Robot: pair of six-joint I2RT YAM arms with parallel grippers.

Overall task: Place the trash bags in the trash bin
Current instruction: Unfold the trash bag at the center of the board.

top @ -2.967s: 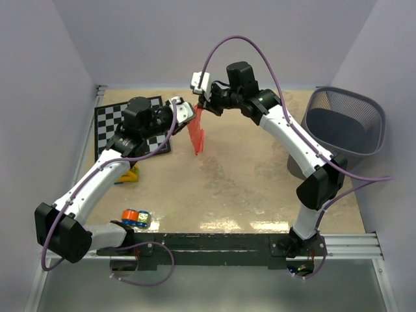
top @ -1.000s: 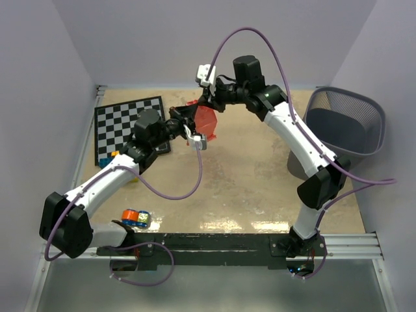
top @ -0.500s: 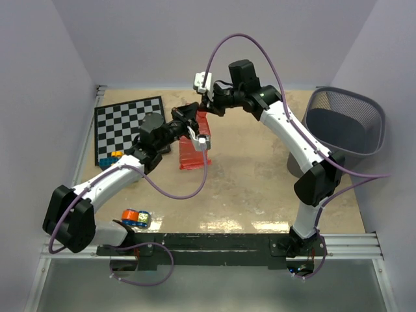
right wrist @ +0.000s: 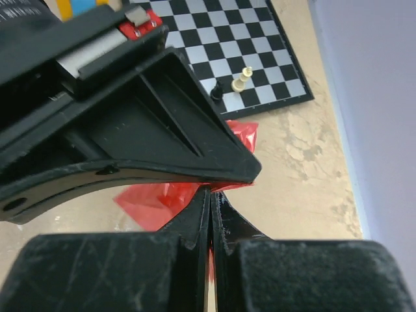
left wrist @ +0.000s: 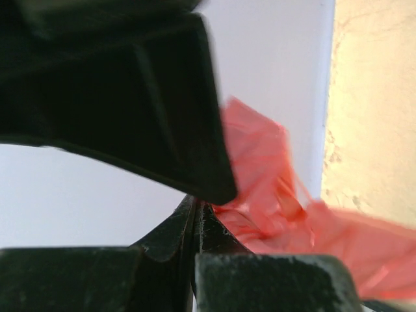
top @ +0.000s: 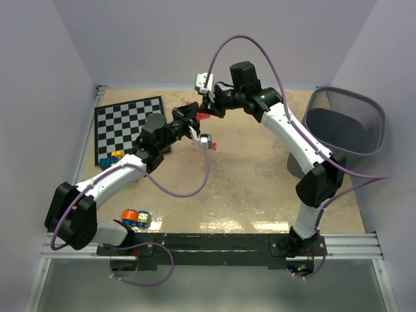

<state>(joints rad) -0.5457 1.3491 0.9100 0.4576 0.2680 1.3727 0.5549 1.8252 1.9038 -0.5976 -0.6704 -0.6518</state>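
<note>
Looking down from the overhead camera, you find both of your arms meeting near the middle of the table's far edge. The left gripper (top: 192,118) and the right gripper (top: 206,110) are tip to tip, with the trash bag (top: 202,116) bunched between them. Only small scraps of its red-orange film show past the black fingers. Your left wrist camera shows that claw's two fingers pressed flat together with no gap. The crinkled film spreads out from right beside their tips, so it has the bag pinched. Your right wrist camera shows the same on that side: the fingers are fully closed and a thin red line of film runs down the seam between them. More of the bag hangs beyond them over the tan table top. The trash bin (top: 344,97) stands in the far right corner, well apart from the bag. The chessboard (top: 123,127) lies by the far left corner, with a black piece (right wrist: 216,93) and a cream piece (right wrist: 244,78) upright on it. A small coloured toy (top: 135,218) sits near the near left corner.
</note>
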